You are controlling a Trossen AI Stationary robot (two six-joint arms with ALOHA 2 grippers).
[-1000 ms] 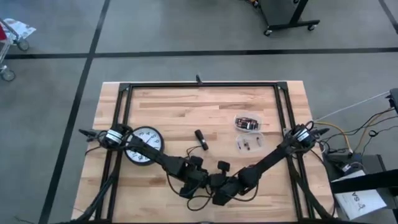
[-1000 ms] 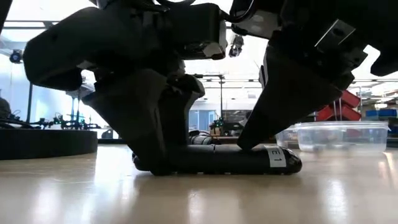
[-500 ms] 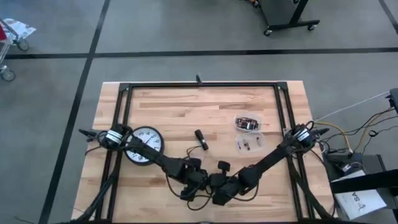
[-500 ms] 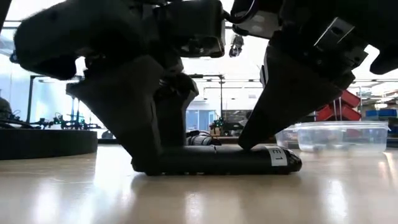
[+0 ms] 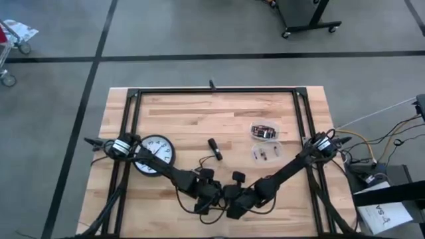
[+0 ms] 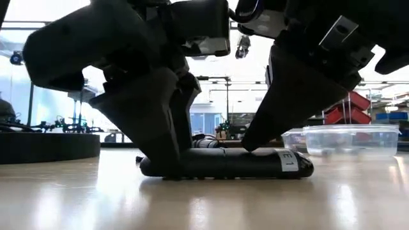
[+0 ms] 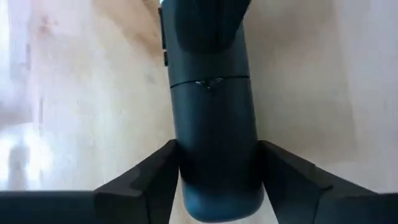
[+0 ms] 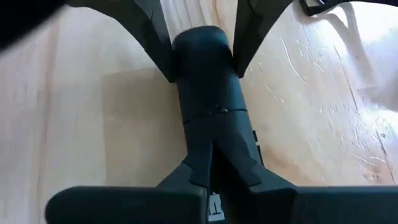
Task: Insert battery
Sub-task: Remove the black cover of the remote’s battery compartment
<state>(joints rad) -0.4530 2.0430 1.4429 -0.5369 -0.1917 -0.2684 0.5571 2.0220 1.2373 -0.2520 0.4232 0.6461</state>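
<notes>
Black remote (image 6: 223,163), seemingly, pinched by lowered left gripper (image 7: 216,171), right gripper's closed fingertips on its top.

Grey concrete floor (image 5: 199,30) with dark tape lines (image 5: 219,57) crossing it. Black wheeled stand base (image 5: 307,23) at far side, white cart (image 5: 12,40) at left edge. Low view: bright, backlit hall, ceiling lights, red bins (image 6: 345,110) on the right, cluttered benches (image 6: 64,124) on the left.
</notes>
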